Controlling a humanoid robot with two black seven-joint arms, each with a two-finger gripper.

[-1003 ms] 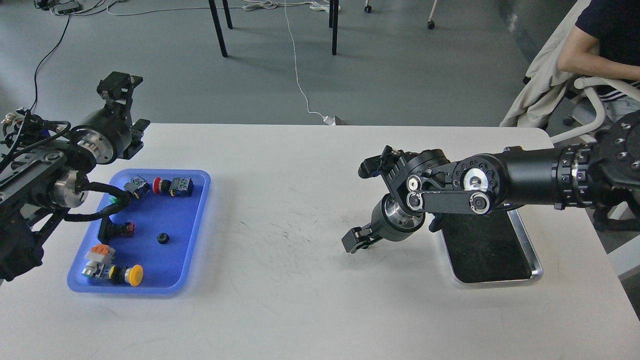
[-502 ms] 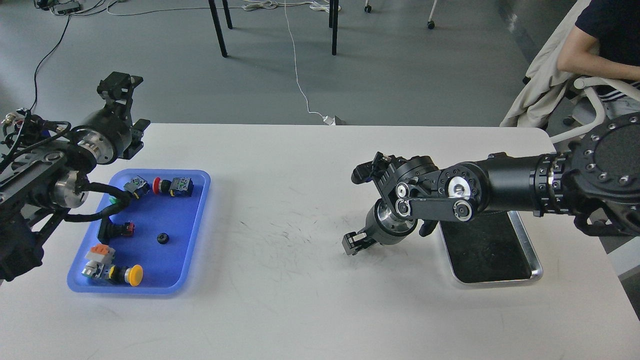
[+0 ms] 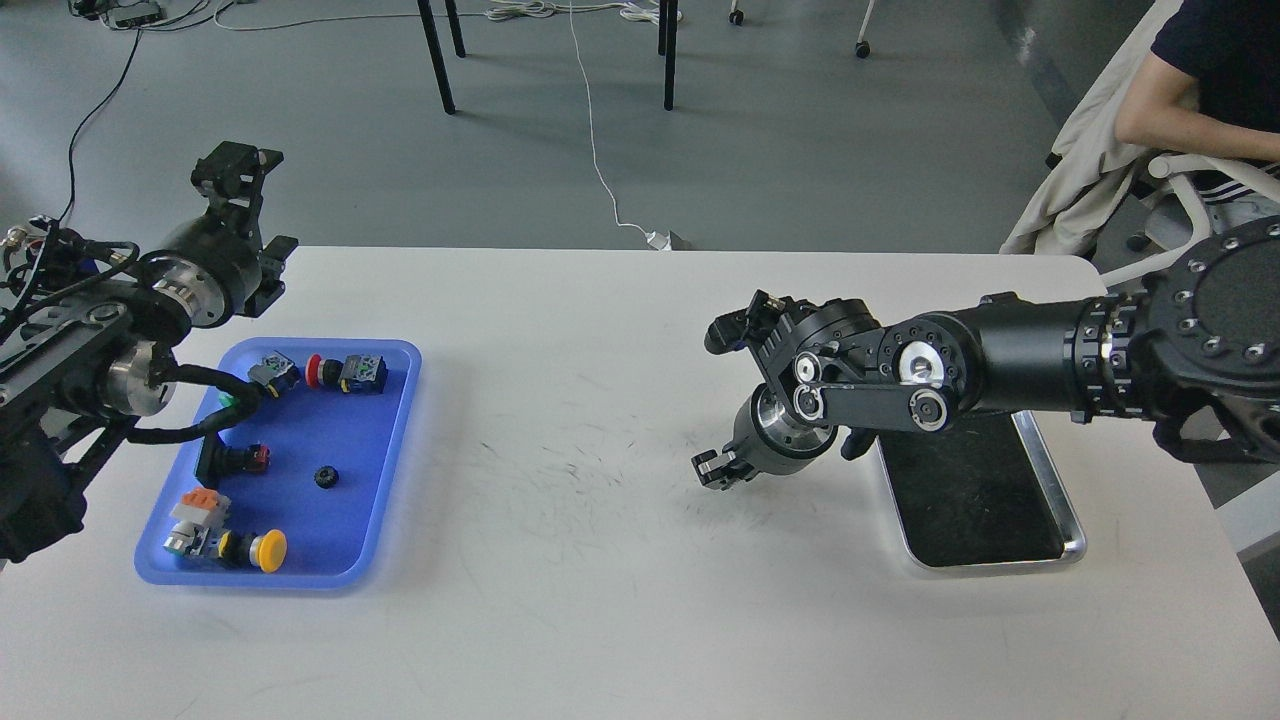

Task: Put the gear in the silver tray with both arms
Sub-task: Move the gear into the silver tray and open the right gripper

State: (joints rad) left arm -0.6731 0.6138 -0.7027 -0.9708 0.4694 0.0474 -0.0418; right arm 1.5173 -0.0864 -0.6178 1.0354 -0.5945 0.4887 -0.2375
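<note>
A small black gear (image 3: 325, 477) lies on the floor of the blue tray (image 3: 395, 470) at the left. The silver tray (image 3: 1062, 500) stands at the right with a dark floor that holds nothing; my right arm covers its far end. My left gripper (image 3: 258, 208) is raised over the table's back-left edge, behind the blue tray, with its fingers apart and nothing in them. My right gripper (image 3: 712, 468) points down and to the left, low over the table just left of the silver tray. It is small and dark, so its fingers cannot be told apart.
The blue tray also holds several push buttons and switches, among them a yellow one (image 3: 268, 549) and a red one (image 3: 315, 371). A seated person (image 3: 1200, 90) and a chair are beyond the table's far right corner. Cables lie on the floor behind.
My right gripper has shifted slightly and turned at the wrist, staying left of the silver tray. My left arm has barely moved. The gear has not moved.
</note>
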